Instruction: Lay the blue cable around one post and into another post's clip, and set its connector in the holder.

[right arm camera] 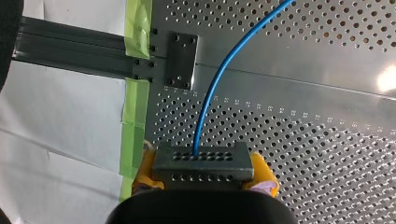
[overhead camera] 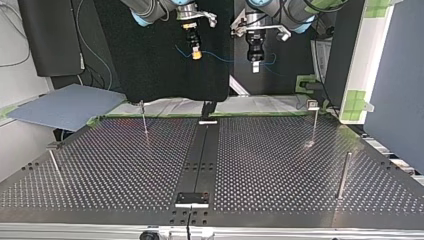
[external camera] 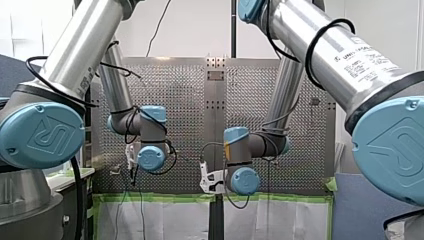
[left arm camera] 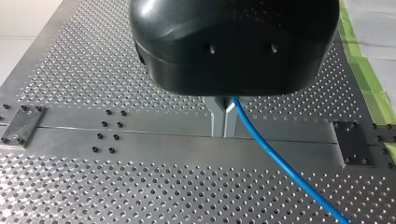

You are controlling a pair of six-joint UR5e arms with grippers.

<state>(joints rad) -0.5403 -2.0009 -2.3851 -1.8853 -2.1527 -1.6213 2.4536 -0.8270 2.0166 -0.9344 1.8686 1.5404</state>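
Nearest the top view's camera, a small dark rectangular plate (overhead camera: 191,199) sits on the smooth centre strip of the perforated metal table (overhead camera: 280,165). Further in, four slim upright metal posts stand well apart. A plain grey post (overhead camera: 344,175) is at that view's right and a thin post (overhead camera: 54,162) at its left. Behind them are a post topped by a small block (overhead camera: 314,120) on the right and a needle-thin post (overhead camera: 144,119) on the left.

Farthest off and high over the table, both grippers hang with the thin blue cable (overhead camera: 225,61) strung in the air between them, clear of every post. My right gripper (overhead camera: 196,52) is at the view's left. In its wrist view, the yellow pads (right arm camera: 264,175) are clenched on a dark grey perforated connector block (right arm camera: 203,163), and the cable leaves the block's upper face. My left gripper (overhead camera: 255,65) is at the view's right. Its metal fingers (left arm camera: 215,116) are pinched together on the cable, which runs on over the table.
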